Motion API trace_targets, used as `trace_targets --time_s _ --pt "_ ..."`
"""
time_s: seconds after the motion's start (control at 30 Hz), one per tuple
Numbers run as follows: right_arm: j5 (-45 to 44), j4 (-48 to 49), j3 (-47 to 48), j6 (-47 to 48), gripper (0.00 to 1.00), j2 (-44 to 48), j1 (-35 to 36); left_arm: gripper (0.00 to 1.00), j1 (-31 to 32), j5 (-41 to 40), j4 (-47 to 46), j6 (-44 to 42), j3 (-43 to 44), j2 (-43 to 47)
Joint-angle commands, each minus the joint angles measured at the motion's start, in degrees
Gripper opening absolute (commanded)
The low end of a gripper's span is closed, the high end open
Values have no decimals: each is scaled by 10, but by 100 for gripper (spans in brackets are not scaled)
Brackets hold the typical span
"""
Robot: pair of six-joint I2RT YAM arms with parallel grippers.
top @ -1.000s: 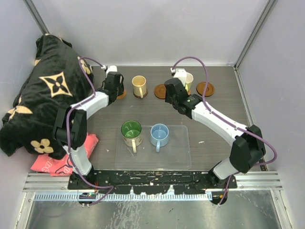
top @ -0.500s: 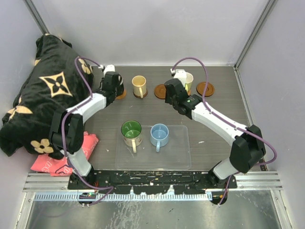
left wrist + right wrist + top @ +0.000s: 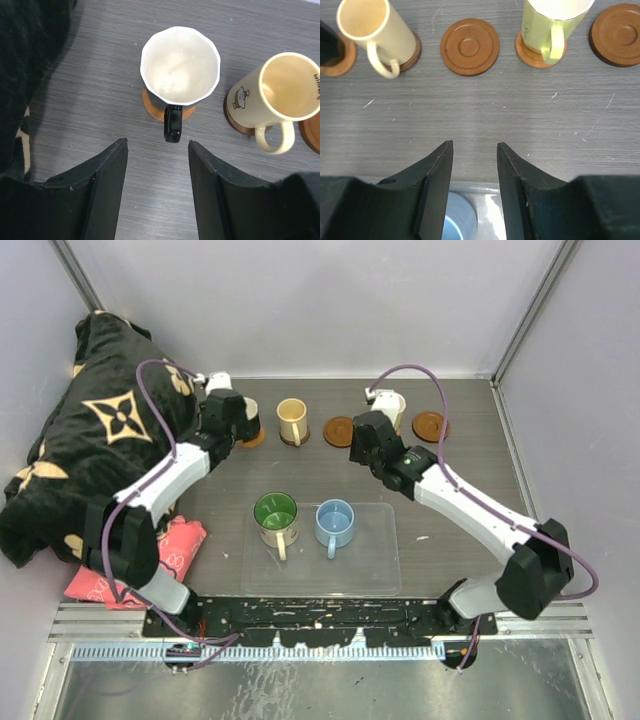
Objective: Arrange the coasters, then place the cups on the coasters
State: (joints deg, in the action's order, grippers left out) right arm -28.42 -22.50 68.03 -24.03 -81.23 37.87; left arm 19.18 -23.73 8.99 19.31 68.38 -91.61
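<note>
Left gripper (image 3: 157, 192), half open and empty, hovers just short of the black cup's (image 3: 180, 65) handle; that cup stands on a coaster (image 3: 151, 107). Right gripper (image 3: 475, 192), also part open, holds nothing. The neighbouring yellow cup (image 3: 280, 95) bears a cartoon; its lettering is unreadable.

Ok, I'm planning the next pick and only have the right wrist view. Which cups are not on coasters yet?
Observer: Two. A cream mug with a green inside and a light blue mug stand side by side in the clear plastic tray, with their handles pointing toward the arm bases.
Operator: There's something dark at my left edge. Is that coaster taken?
Observer: Yes. A black mug with a white inside stands on that round brown coaster. The left gripper is open just short of its handle, touching nothing.
</note>
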Motion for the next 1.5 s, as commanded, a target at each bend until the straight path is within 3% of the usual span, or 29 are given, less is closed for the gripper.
trace_targets --time_s 0.0,0.1,0.33,0.5,0.7,0.9,1.13,1.47 --pt "-18 -29 -17 -33 46 61 45 53 4 6 53 16 30 60" --pt "-25 -67 -32 -70 46 84 85 53 8 15 107 36 45 77" --pt "-93 -161 -61 -189 45 99 231 54 26 23 139 61 10 139" --pt "-104 -190 -75 -278 45 89 287 54 35 23 165 79 -19 172" --pt "-112 -220 -78 -358 44 68 330 54 38 17 184 86 -46 218" --pt "-143 -246 -73 -452 42 10 382 54 44 -7 227 93 -36 206" --pt "-171 -271 -63 -537 42 -42 415 55 48 17 227 104 -54 234" --pt "-208 -255 -80 -559 42 -59 417 55 62 17 226 105 -67 247"
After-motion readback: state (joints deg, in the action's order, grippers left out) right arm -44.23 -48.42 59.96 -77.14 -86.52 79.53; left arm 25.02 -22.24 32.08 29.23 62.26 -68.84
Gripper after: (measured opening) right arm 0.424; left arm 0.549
